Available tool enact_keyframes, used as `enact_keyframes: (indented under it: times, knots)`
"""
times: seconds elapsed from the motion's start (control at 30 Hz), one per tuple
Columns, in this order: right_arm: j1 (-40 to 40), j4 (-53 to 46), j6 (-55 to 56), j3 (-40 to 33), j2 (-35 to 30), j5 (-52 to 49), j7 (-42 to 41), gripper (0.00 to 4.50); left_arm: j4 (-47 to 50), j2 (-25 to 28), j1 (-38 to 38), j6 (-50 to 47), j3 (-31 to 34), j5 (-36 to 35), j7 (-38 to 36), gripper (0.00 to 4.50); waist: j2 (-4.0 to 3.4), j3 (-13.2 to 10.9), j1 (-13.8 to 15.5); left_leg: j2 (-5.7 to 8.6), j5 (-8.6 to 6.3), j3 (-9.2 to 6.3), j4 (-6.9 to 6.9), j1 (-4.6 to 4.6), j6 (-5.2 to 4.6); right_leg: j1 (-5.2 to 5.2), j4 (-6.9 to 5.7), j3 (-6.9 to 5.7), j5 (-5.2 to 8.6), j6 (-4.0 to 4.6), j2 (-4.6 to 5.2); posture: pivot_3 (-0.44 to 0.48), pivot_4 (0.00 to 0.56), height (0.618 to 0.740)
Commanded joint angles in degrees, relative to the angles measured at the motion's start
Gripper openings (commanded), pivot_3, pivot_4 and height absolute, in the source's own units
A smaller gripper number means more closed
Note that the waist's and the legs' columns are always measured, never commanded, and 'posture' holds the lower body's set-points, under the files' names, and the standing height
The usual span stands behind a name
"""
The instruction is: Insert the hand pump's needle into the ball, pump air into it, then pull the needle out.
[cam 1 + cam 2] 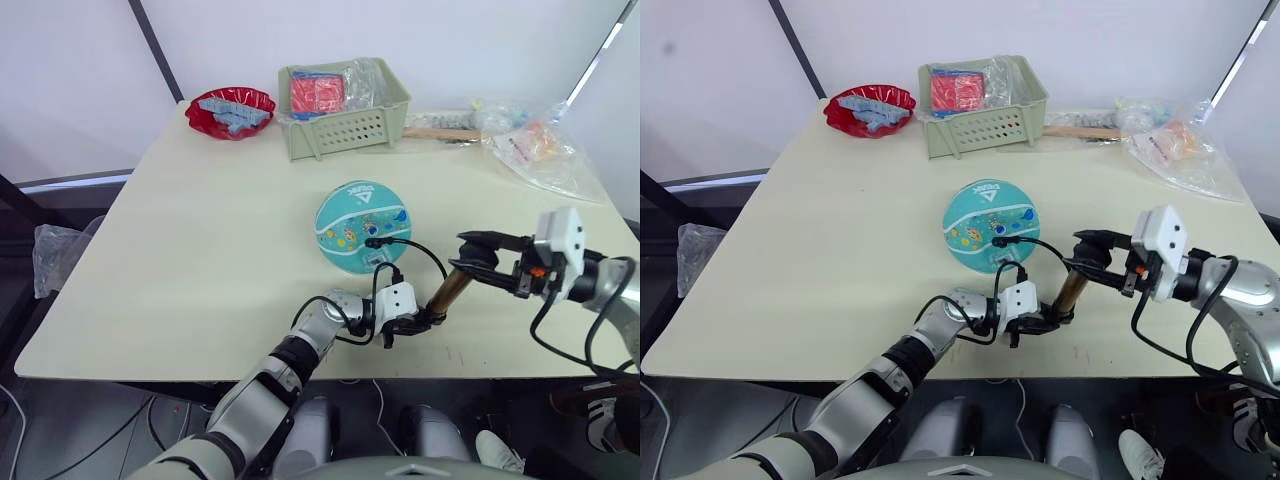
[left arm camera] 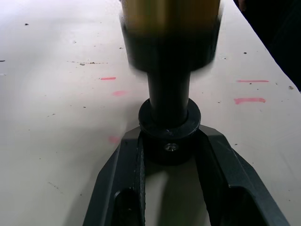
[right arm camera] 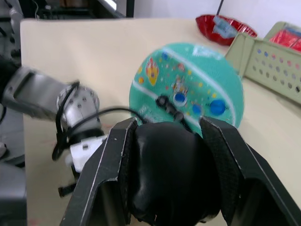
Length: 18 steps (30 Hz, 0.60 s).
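Note:
The teal ball rests in the middle of the table. The hand pump slants between my two grippers just in front of it, its gold barrel pointing up to the right. My left gripper is shut on the pump's black foot end. My right gripper is shut on the black T-handle. The thin black hose loops from the pump to the ball's near side, where the needle fitting sits against the ball; the metal tip itself is hidden.
A green basket with red packets stands at the back. A red bowl is at the back left. Plastic bags and clutter lie at the back right. The table's front edge is close below my grippers.

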<state>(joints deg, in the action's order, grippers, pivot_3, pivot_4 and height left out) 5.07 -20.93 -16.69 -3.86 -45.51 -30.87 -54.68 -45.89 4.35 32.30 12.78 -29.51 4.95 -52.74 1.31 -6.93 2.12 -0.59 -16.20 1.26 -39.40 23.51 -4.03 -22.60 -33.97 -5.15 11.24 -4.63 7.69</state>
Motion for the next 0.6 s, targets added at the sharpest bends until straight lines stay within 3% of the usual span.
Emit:
enact_keyframes:
  times: [0.03,0.27,0.6]
  knots:
    - [-3.6,5.3,1.3,4.8,1.9,6.0,0.4,1.6,-5.6,3.0,-2.9,-4.7,-1.4,4.4,0.1,1.08,0.04,0.0,0.0,0.0,0.0,0.0,0.0,-0.01,0.0,0.01,-0.01,0.0,0.0,0.0,0.0,0.0,0.15,0.738]
    - [-3.8,5.4,2.9,4.6,2.9,7.2,0.8,1.6,-5.6,2.9,-3.0,-4.8,-1.3,4.4,0.1,1.08,-0.03,0.1,-0.1,-0.07,-0.01,0.01,0.08,-0.59,0.03,0.54,0.01,0.04,0.15,-0.2,-0.05,0.0,0.15,0.738]
    - [2.4,-1.4,-3.8,-4.1,-1.2,-2.3,0.3,1.6,-5.6,2.9,-3.0,-4.8,-1.3,4.5,0.0,1.08,-0.39,-0.2,0.0,-0.13,-0.04,0.01,0.13,-0.65,0.07,0.61,0.07,0.01,0.03,0.0,-0.02,0.0,0.15,0.738]
